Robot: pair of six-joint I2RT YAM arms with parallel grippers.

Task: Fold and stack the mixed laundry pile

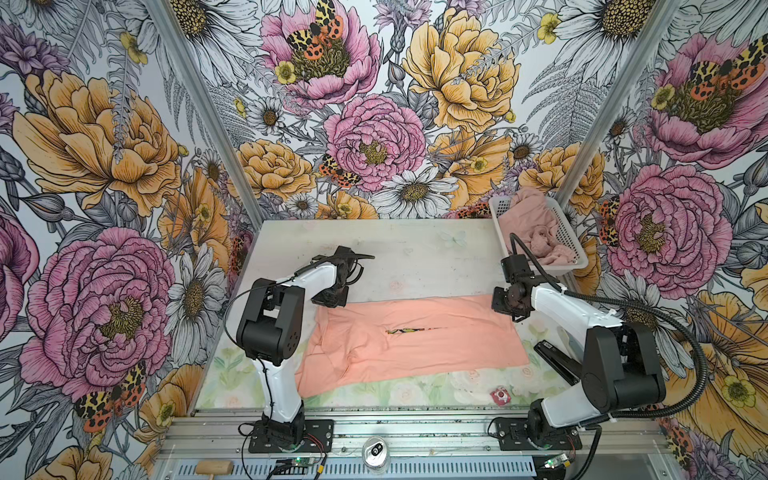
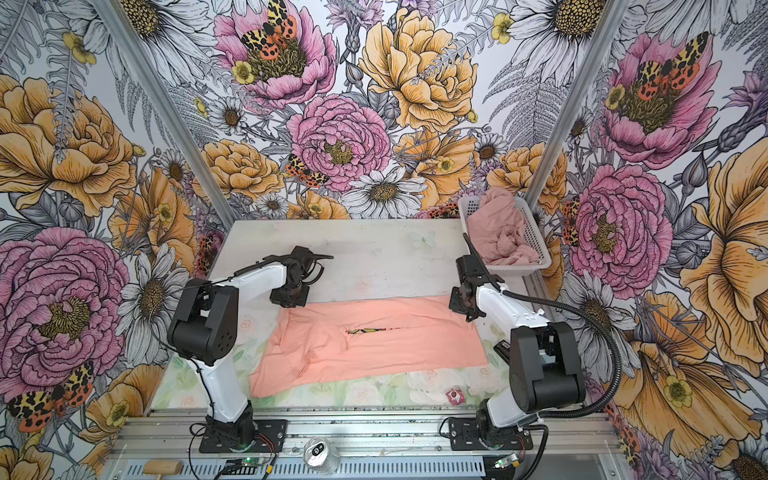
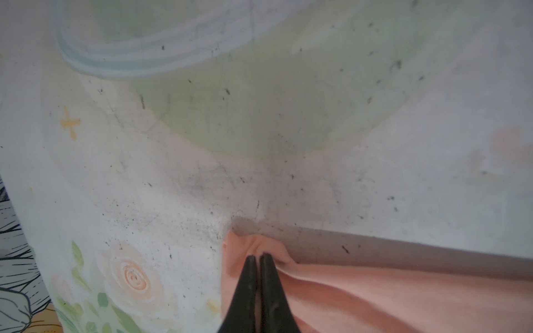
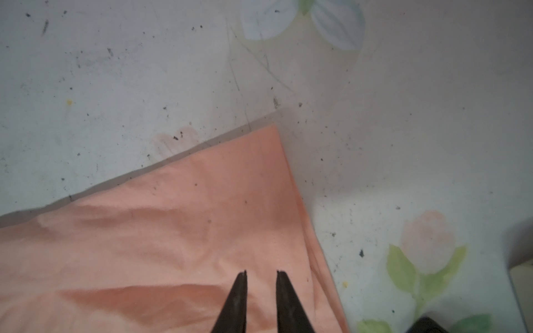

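The left gripper (image 3: 258, 259) has only a small bunched nub of the peach-orange T-shirt (image 1: 415, 340) between its tips, and that is where trouble would most likely start. By my reading, a fold is about to be carried over from the shirt's far edge, and so thin a bite could slip out once the cloth's weight comes onto it.

The shirt lies spread across the table (image 1: 415, 253), its sides folded in so that only a slit of the graphic (image 1: 411, 330) shows at its middle. If one far corner rises and the other does not, the whole panel would skew. The flaps could then fall open, and the wrinkled end on the left gripper's side would bunch further.

The dusty-pink garment (image 1: 532, 232) sits heaped in the white basket (image 1: 567, 237), beyond the shirt's far right corner and apart from it. It is not yet folded, so a crooked shirt would make a poor base for the stack. A flat black object (image 1: 552, 357) lies just beside the shirt's right edge and could snag a dragged hem.

The left gripper has its tips pressed together, pinching the shirt's far left corner, which puckers around them. The right gripper (image 4: 262, 274) has its tips a narrow gap apart over the shirt, just inside its far right corner. Flat cloth shows between them and nothing is held; whether the tips touch the cloth I cannot tell.
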